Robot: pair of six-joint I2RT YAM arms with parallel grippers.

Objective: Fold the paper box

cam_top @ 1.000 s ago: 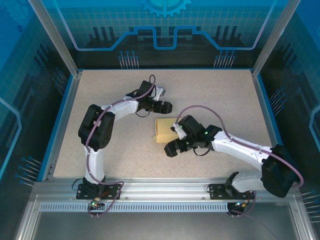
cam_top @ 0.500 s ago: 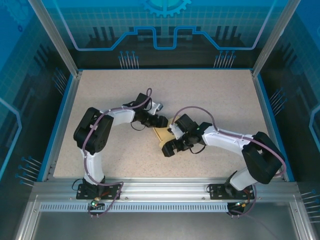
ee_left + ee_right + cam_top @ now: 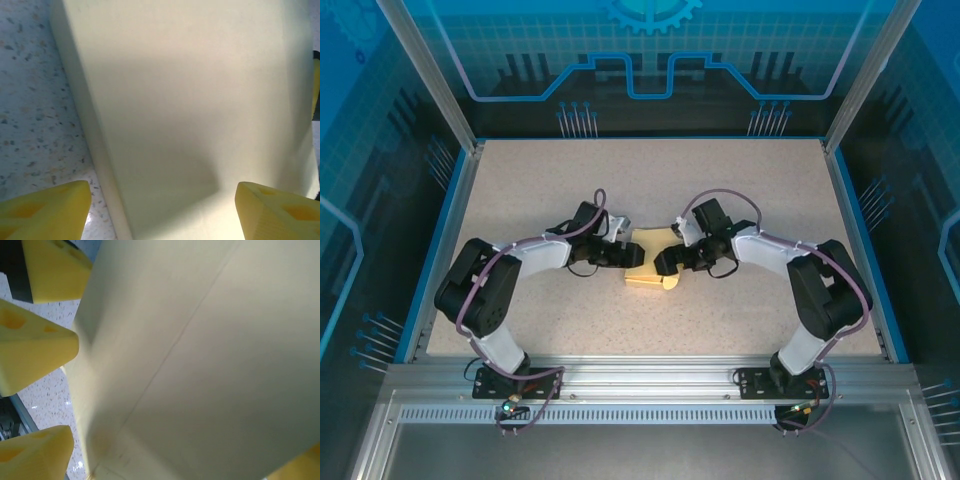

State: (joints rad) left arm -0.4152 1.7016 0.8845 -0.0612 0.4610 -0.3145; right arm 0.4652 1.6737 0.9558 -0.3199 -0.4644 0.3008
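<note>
Pale yellow card, smooth and matt: the box (image 3: 647, 272) lies in the middle of the table (image 3: 760, 180), a small flattish shape with a darker yellow strip along its near edge. From above, the left gripper (image 3: 628, 256) is at its left edge and the right gripper (image 3: 665, 264) at its right, both arms bent low toward each other.

The left wrist view shows what the overhead one cannot: one broad plain panel and a folded edge down its left side, above a speckled, stone-like surface. Blocky yellow fingertips (image 3: 45, 207) sit in the two lower corners, jaws wide. The left one is clear of the card.

The right wrist view adds a faint straight crease (image 3: 190, 325) running diagonally across the card. One wedge-shaped finger (image 3: 30, 455) is at lower left and a sliver of the other at lower right, jaws wide. I cannot tell whether they press the card.
</note>
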